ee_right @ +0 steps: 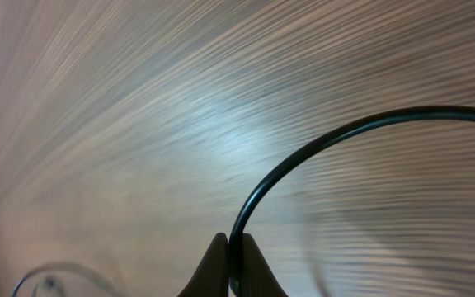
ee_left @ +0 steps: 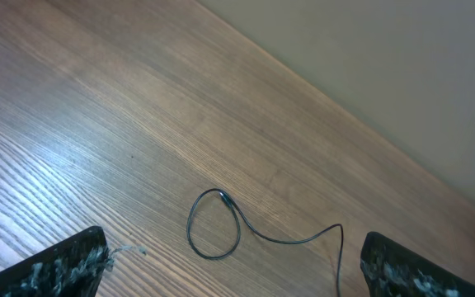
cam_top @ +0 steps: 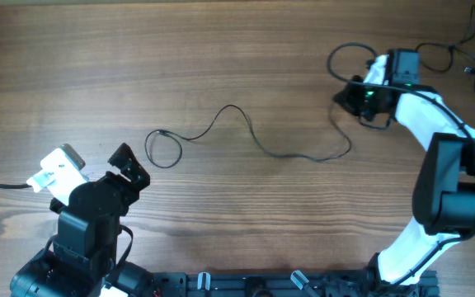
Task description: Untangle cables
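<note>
Pinching a thin dark cable [cam_top: 303, 157], the R gripper [ee_right: 231, 268] sits at the far right of the wood table [cam_top: 221, 49]. In the R wrist view its fingertips are pressed together on the cord. From that pinch the cable rises and bends off to the right in a smooth arc. Bkgd there is blurred.

From overhead, the cable runs from the R gripper down and left across the table in a long loose wave: a low sag near the R arm, then a hump about mid-table. It ends in a small loop [ee_left: 190, 231] in front of the L arm. A tiny plug end [ee_left: 223, 196] lies at the top of that loop, flat on the wood. A short bow of the R arm's own cable stands out to the left of the R gripper, on the far side.

L gripper [ee_left: 233, 247] is spread wide w/ nothing between its fingers. The L wrist view shows one fingertip in each lower corner, w/ the small loop on the table between and beyond them, not touching either.

More thin dark cord [cam_top: 456, 49] lies at the far right corner, beyond the R gripper. Can't tell if it joins the first cable.
</note>
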